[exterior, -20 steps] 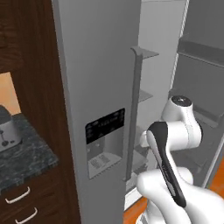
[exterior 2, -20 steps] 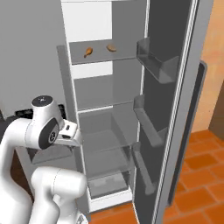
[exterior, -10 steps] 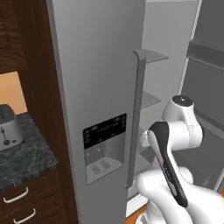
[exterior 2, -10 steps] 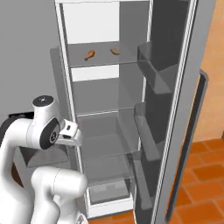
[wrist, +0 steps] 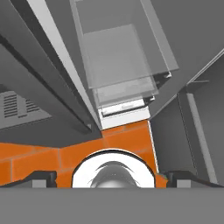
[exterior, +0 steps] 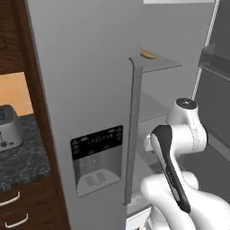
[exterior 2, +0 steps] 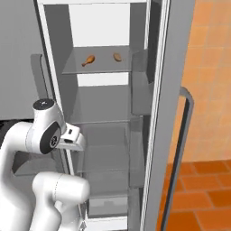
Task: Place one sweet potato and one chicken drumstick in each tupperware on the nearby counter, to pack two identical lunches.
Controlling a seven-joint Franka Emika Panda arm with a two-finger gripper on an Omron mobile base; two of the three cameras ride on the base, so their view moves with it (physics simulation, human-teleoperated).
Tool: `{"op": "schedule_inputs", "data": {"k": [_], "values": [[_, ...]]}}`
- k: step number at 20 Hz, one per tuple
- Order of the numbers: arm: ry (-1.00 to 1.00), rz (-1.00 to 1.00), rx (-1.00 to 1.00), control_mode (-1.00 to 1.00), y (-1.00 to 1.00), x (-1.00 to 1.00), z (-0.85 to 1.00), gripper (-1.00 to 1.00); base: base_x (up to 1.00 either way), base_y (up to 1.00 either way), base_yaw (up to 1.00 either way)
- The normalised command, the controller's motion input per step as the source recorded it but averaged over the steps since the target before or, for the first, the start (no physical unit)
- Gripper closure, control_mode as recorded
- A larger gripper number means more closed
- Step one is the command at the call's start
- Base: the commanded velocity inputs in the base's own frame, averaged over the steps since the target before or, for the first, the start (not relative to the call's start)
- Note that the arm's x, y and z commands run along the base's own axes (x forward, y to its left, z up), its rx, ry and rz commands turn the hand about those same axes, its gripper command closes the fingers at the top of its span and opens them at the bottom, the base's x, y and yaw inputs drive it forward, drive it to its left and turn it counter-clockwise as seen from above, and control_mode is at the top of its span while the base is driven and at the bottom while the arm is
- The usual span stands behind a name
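The chicken drumstick and the sweet potato lie apart on an upper shelf of the open fridge, so by my judgement no packing has begun, while the gripper, jaws apart and empty, points down at the floor.

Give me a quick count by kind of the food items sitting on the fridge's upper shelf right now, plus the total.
Chicken drumstick: 1
Sweet potato: 1
Total: 2, both lying apart on the same fridge shelf, drumstick to the left of the sweet potato in the right base view.
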Motion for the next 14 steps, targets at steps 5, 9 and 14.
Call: {"op": "schedule_inputs", "data": {"k": [5, 9, 14], "values": [[0.0, 0.0, 0.0, 1.0, 0.0, 0.0, 0.0, -1.0, 0.34, -0.38, 0.11], [0.0, 0.0, 0.0, 1.0, 0.0, 0.0, 0.0, -1.0, 0.59, -0.19, 0.0], [0.0, 0.0, 0.0, 1.0, 0.0, 0.0, 0.0, -1.0, 0.35, -0.14, 0.0]]}}
